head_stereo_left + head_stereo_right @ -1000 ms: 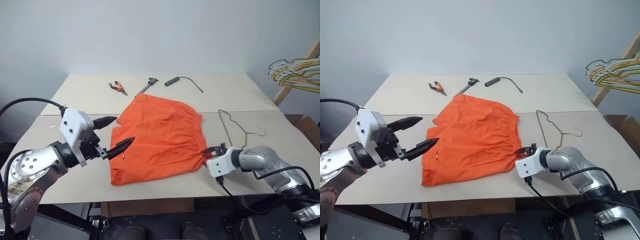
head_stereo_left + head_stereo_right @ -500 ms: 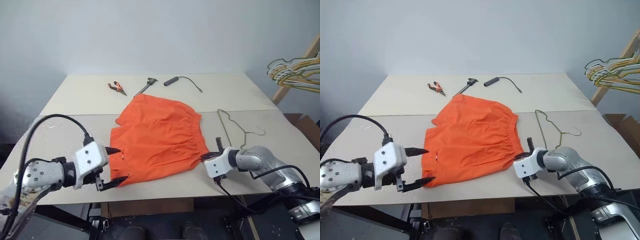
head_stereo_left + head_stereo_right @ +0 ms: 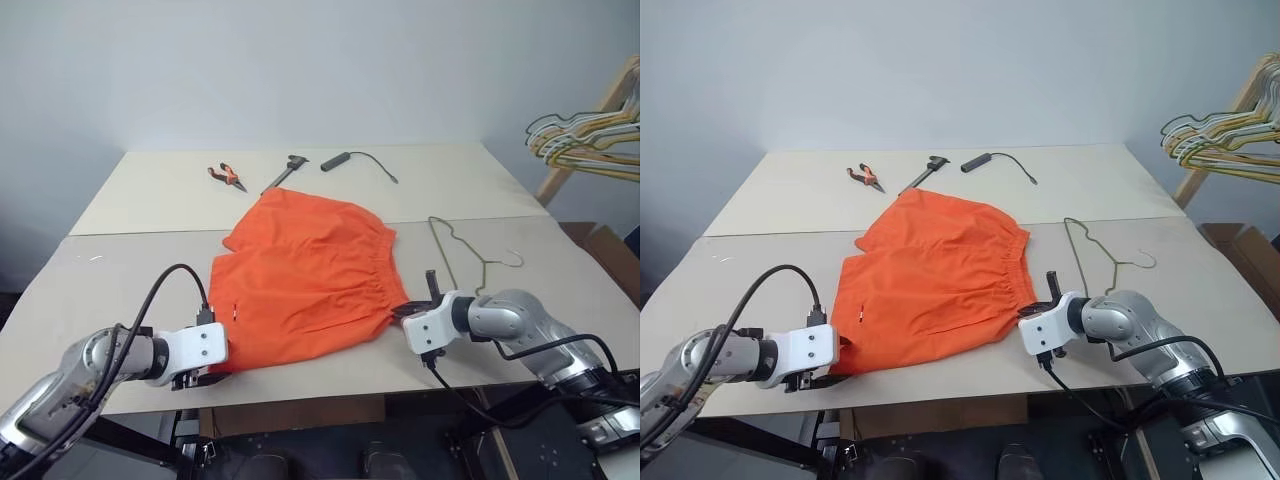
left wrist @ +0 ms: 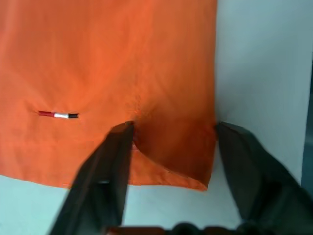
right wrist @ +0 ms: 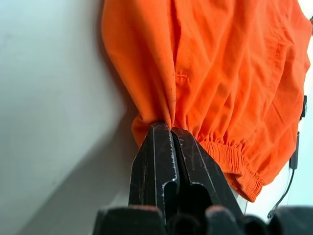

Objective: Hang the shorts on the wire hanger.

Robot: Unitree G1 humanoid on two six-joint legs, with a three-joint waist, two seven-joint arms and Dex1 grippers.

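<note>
R gripper (image 5: 171,128) clamped on bright orange cloth shorts (image 3: 305,285) waistband, 4 o'clock corner | L gripper (image 4: 171,128) apart, straddling 7 o'clock corner, maybe touching | thin grey wire hanger (image 3: 462,251) at 3 o'clock.

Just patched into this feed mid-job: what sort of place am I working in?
Probably a workshop or lab bench, not a home: a plain table against a bare wall, pliers and a black cable at its far edge, spare hangers on a wooden rack.
</note>
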